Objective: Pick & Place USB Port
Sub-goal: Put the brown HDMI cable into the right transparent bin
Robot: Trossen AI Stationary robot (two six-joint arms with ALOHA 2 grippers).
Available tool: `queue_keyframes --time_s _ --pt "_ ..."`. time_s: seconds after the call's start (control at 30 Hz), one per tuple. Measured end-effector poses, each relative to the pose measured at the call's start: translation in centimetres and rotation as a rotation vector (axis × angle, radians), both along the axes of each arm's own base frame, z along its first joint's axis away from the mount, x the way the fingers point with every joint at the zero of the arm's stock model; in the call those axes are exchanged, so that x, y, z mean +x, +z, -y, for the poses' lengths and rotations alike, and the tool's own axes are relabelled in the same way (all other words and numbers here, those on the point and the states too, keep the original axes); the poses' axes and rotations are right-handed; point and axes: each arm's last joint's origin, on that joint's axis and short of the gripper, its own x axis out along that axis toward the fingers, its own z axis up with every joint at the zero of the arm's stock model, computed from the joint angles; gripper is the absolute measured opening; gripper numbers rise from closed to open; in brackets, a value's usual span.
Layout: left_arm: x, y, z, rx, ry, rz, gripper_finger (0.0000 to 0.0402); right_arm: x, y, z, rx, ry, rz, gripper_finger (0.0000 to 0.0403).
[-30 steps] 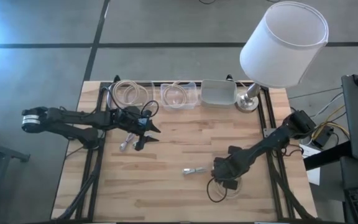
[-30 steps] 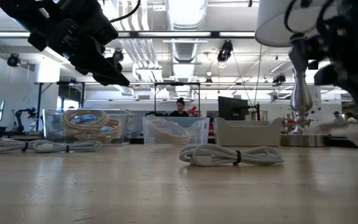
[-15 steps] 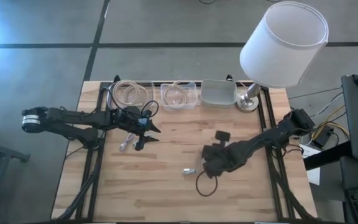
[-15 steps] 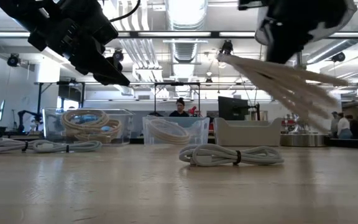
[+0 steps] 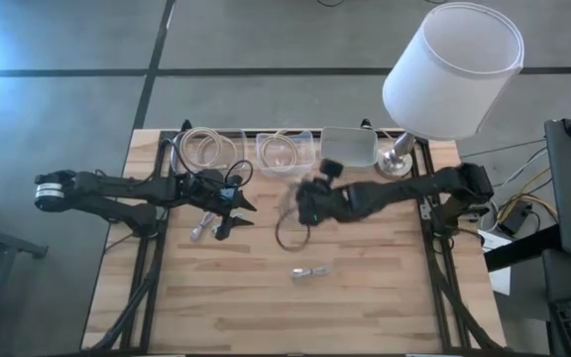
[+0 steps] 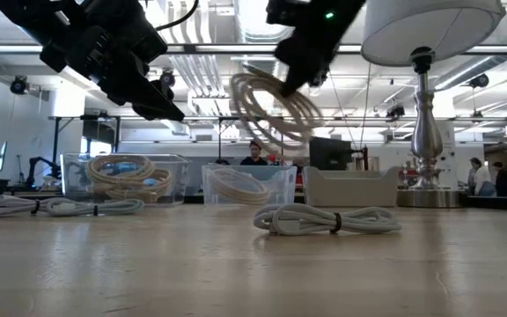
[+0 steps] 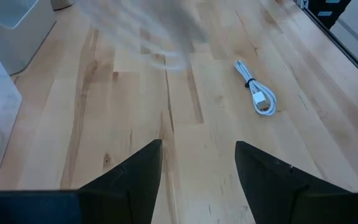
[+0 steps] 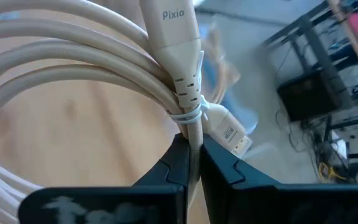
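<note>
Above the counter's far middle, the right end effector [image 5: 312,205] pinches a coiled white USB cable [image 5: 290,226] hanging nearer than the clear bin [image 5: 287,152] lying just beyond; the left end effector [image 5: 234,213] waits spread, farther left.

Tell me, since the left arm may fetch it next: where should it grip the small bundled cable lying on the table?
Grip the bundled cable across its narrow middle from straight above. It lies flat and elongated on the bare table, clear on both long sides.
</note>
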Motion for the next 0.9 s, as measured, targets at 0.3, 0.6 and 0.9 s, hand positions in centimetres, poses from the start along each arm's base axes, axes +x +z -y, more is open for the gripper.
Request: queue_keyframes --time_s 0.3,0.6,0.9 --pt "0.0 0.0 0.0 -0.002 0.000 0.000 0.0206 1.7 2.3 7.2 -0.136 -0.044 0.116 0.0018" --pt "0.0 0.0 0.0 0.001 -0.002 0.000 0.0206 1.3 2.1 12.6 -0.132 -0.131 0.172 0.0018" --pt "0.0 0.0 0.0 0.001 -0.001 0.001 0.0206 2.8 -2.4 15.9 -0.087 -0.247 0.171 0.0018"
